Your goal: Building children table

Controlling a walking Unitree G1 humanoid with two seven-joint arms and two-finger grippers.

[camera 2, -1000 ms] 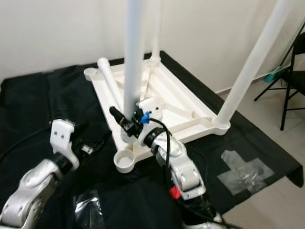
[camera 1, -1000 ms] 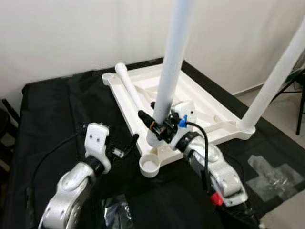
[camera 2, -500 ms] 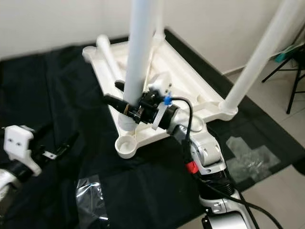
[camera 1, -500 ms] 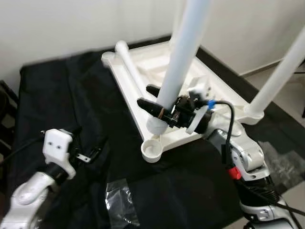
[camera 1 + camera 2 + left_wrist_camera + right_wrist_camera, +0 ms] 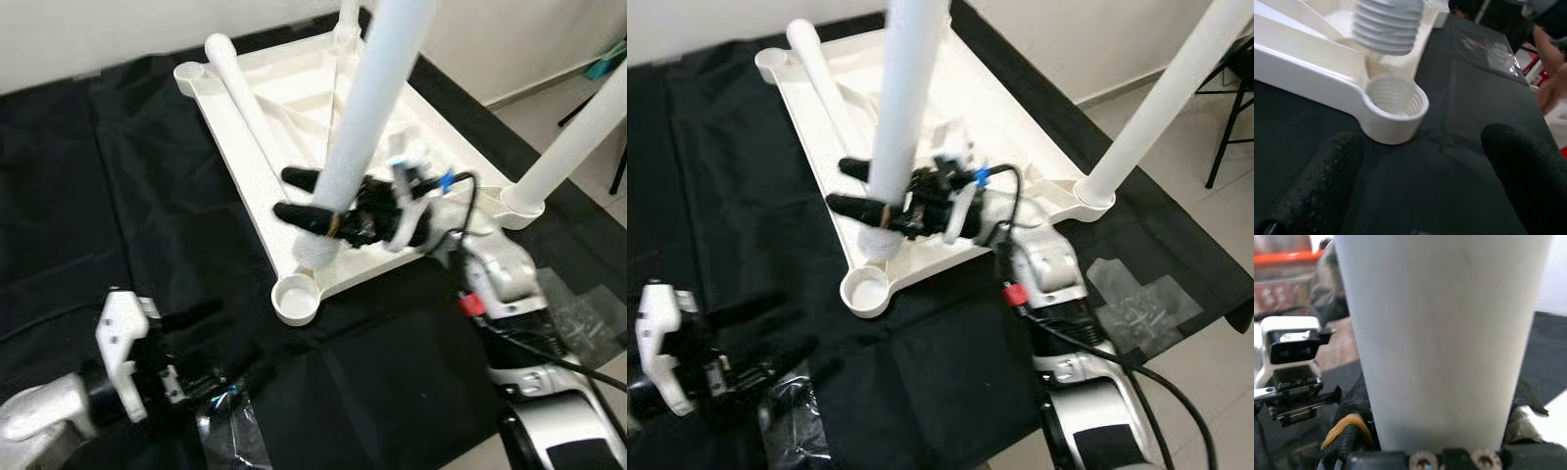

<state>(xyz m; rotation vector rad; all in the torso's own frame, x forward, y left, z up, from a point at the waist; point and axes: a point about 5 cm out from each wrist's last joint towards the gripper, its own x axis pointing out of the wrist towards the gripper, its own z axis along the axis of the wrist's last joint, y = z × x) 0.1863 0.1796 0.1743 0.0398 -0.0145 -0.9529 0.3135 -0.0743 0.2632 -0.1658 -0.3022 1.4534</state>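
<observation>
Black cloth (image 5: 118, 176) covers the low surface before you, and on it lies the white table top (image 5: 294, 88), turned upside down. Your right gripper (image 5: 299, 199) holds a white leg (image 5: 367, 108) near its lower end, one black finger on each side of the tube, and they clamp it. This leg stands tilted, its threaded end just above the frame and just beside the empty corner socket (image 5: 295, 297), not inside it. In the left wrist view you see the threads (image 5: 1387, 24) hanging close over the socket (image 5: 1395, 100), slightly to one side.

One more leg (image 5: 573, 137) already stands in the corner socket on your right side. Another leg (image 5: 245, 93) lies flat inside the table top, along its left rail.

Your left gripper (image 5: 211, 343) is in the air above the cloth, near the empty socket but apart from it, with fingers spread wide and nothing between them. A piece of clear plastic (image 5: 220, 431) lies on the cloth just beside it.
</observation>
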